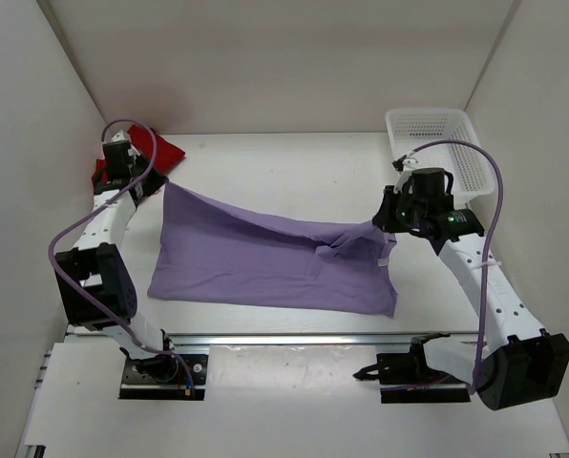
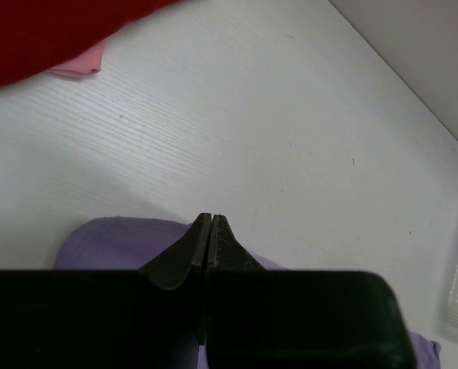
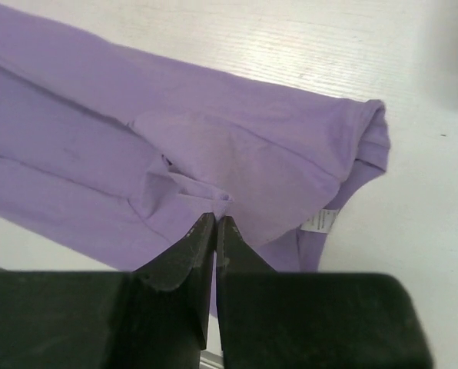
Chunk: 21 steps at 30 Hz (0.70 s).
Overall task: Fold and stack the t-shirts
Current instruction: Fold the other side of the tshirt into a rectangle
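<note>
L hand (image 2: 208, 219) + R hand (image 3: 216, 221) each pinched tight on lavender t-shirt (image 1: 265, 258) edge

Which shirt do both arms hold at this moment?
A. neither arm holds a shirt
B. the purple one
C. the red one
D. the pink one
B: the jaws of both arms are shut on the purple shirt, which stretches between them, while the red shirt lies in the far left corner with the pink one showing from beneath it.
</note>
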### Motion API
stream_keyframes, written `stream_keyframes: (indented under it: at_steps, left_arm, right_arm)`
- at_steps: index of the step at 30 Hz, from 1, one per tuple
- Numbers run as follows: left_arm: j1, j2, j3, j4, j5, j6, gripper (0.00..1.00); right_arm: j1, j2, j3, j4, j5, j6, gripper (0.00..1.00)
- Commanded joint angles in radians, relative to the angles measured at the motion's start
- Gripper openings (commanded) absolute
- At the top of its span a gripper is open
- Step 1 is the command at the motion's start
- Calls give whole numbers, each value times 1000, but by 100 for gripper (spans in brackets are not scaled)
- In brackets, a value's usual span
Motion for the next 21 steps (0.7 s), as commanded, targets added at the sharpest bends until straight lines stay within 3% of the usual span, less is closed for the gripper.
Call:
stream_keyframes:
  at_steps: [1,6,11,16,21]
  left_arm:
    - [14,-3,11,-4,-5,10,0]
    - [32,100,38,-3,54,-27,0]
    - [24,131,196,-43,47,-18,0]
    - [26,172,256,-63,57,-30,0]
    - [64,97,82,11,53,-24,0]
  right_arm:
    - [-2,15,48,66,1,-18,0]
    - [-19,154,116,112,-42,-8,0]
    - [-62,237,273,129,-122,19,0]
    - [-7,298,456,11,-9,-37,0]
    - [69,162,186,30,80,-45,0]
